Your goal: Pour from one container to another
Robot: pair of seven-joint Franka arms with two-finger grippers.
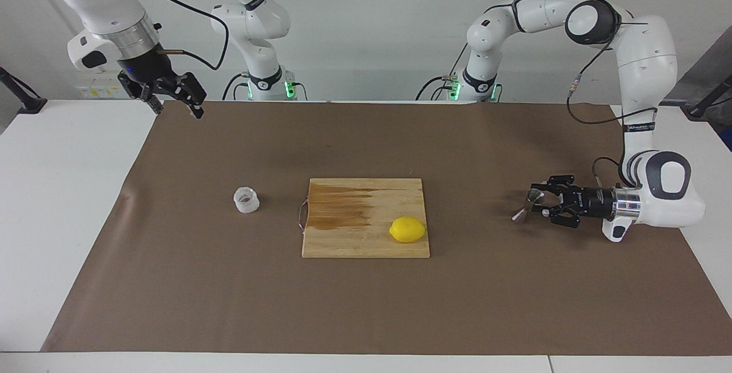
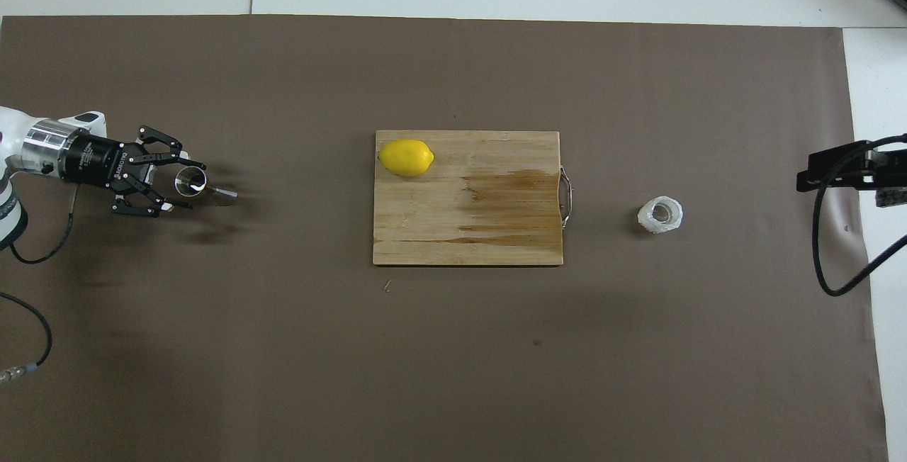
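— Two containers, where?
— Small crinkled whitish plastic cup (image 1: 246, 199) sits on the brown-covered tabletop (image 1: 366, 304) toward the right arm's end; the shiny steel hourglass jigger (image 1: 529, 204) stands tilted at the left arm's end.
— And the fingers?
— Left gripper (image 1: 539, 203) has its fingers around the jigger's upper cone — firm grip, cannot tell. Right gripper (image 1: 176, 105) waits raised, fingers apart. Yellow lemon (image 1: 407, 229) lies on the wooden cutting board (image 1: 354, 213).

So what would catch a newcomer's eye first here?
Probably the yellow lemon on the wooden cutting board mid-table. Then the left gripper, low at its own end, closing around the steel jigger. The plastic cup sits alone toward the right arm's end; the right gripper waits, raised.
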